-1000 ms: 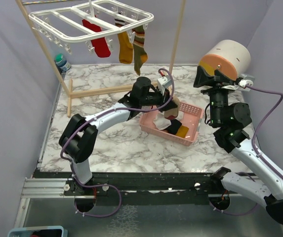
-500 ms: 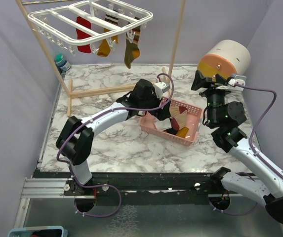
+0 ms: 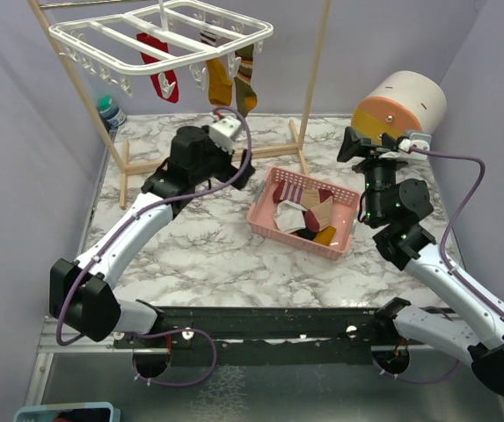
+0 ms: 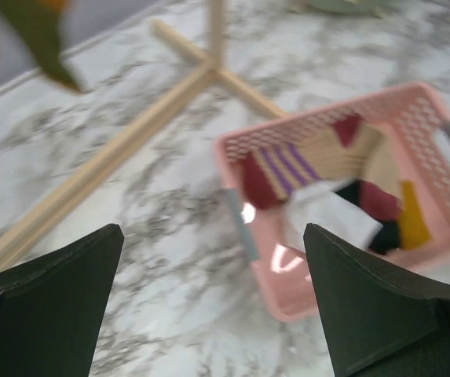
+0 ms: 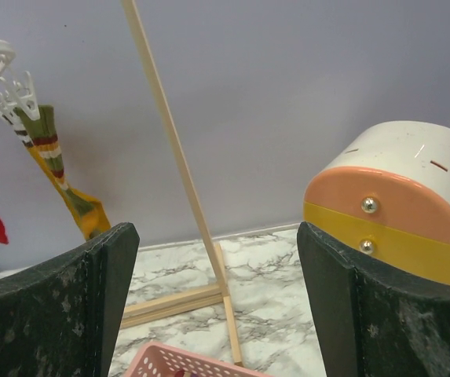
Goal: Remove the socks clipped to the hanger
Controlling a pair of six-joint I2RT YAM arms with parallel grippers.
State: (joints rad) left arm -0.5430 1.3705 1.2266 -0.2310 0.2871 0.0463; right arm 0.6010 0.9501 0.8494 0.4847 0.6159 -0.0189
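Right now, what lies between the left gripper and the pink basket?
Only bare marble tabletop: the left wrist view shows nothing between the open left gripper and the pink basket.

Hanger (image 3: 260, 33): white plastic rack, parallel bars, suspended high over far-left of table, roughly level. Small clips (image 5: 3, 94) dangle along edges, most empty.

Three socks clipped at far side, close together, hanging toe-down:
- red sock (image 3: 160, 72), leftmost
- mustard sock (image 3: 220, 81), middle
- striped sock (image 3: 247, 77), rightmost; olive with red, white and mustard bands

Loose socks (image 3: 307, 214) heaped in pink basket (image 3: 291, 242) right of centre. Colours: purple-striped, white, dark red, black, yellow.
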